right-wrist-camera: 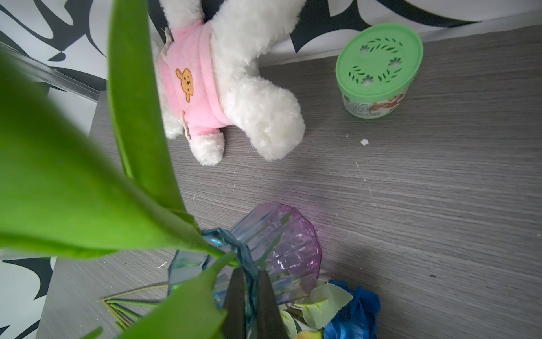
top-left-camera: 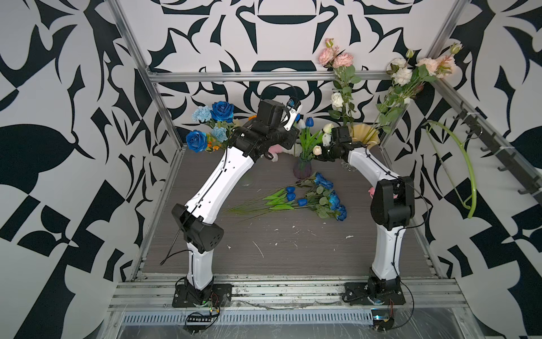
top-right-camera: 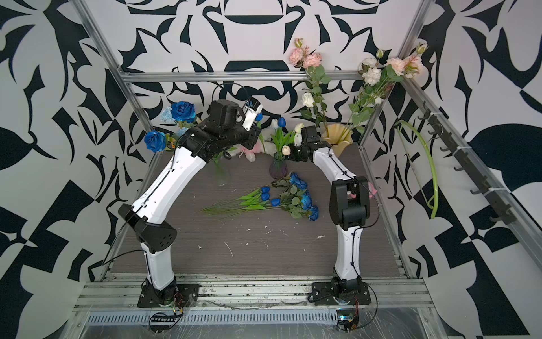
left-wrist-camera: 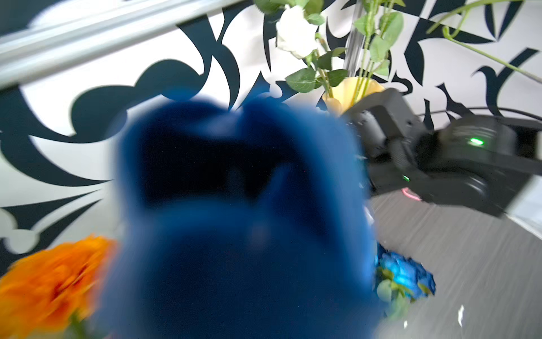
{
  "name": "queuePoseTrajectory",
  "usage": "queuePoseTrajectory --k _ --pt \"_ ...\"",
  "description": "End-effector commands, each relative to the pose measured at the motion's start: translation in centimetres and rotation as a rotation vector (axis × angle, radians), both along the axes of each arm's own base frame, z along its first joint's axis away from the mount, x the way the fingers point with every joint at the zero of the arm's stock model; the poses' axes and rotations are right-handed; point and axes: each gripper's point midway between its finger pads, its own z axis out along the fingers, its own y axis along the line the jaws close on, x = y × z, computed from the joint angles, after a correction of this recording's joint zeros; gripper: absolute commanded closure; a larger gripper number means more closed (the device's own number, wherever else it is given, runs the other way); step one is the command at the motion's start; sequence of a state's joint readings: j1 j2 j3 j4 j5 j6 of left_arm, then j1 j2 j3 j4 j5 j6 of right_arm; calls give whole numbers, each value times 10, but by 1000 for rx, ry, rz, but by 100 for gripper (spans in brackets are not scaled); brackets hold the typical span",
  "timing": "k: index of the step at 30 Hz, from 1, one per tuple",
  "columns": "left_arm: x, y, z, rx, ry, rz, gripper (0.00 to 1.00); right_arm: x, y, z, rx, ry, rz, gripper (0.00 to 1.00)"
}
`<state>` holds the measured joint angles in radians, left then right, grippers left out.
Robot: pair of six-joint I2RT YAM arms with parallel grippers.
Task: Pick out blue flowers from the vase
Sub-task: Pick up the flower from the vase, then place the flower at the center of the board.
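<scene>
Our right gripper (right-wrist-camera: pixel 250 277) is almost closed, its two dark fingers (right-wrist-camera: pixel 236 302) pinching the rim of the purple glass vase (right-wrist-camera: pixel 287 243). We judge that it pins the vase to the table (right-wrist-camera: pixel 410 205) so that a stem drawn upward does not tip it. Our left gripper (top-left-camera: pixel 294 117) hangs above the vase and just to its left. Its jaws are closed, but in the left wrist view a blurred blue tulip (left-wrist-camera: pixel 240 220) fills the frame and hides the fingers. We cannot see whether they pinch its stem, though we judge that they do. One more blue tulip (top-left-camera: pixel 309 121) stands in the vase among cream tulips (top-left-camera: pixel 316 150) and long green leaves (right-wrist-camera: pixel 73 190). In front of the vase, on the robot's side, lies a pile of blue tulips and blue roses (top-left-camera: pixel 302 202), probably the sorted ones. Well left of the vase, blue roses and pale-blue carnations (top-left-camera: pixel 222 111) stand in another bunch. A plush toy (right-wrist-camera: pixel 205 88) and a green-lidded tub (right-wrist-camera: pixel 378 61) sit near the vase
</scene>
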<state>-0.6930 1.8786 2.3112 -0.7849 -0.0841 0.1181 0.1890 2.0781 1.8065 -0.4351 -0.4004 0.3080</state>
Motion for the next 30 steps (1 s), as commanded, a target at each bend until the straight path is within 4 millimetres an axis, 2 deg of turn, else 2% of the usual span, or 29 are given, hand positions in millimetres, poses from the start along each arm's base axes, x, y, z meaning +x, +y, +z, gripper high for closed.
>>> queuePoseTrajectory --k 1,3,7,11,13,22,27,30 --pt "-24 26 4 146 -35 36 100 0 -3 40 21 -75 -2 100" --pt "-29 31 -11 238 -45 67 100 1 -3 43 26 -78 -2 100" --pt "-39 33 -72 508 1 92 100 2 -3 46 28 -82 -1 100" --pt "-46 37 -117 807 -24 122 100 0 -3 44 21 -75 3 100" --pt "-48 39 -139 898 -18 124 100 -1 -4 44 18 -75 3 100" --pt "-61 41 -250 1026 103 62 100 -3 -6 47 18 -78 8 100" --pt "-63 31 -289 1031 145 17 82 -4 -6 48 16 -79 9 100" --pt "-59 20 -298 995 146 2 71 -5 -6 46 15 -73 6 100"
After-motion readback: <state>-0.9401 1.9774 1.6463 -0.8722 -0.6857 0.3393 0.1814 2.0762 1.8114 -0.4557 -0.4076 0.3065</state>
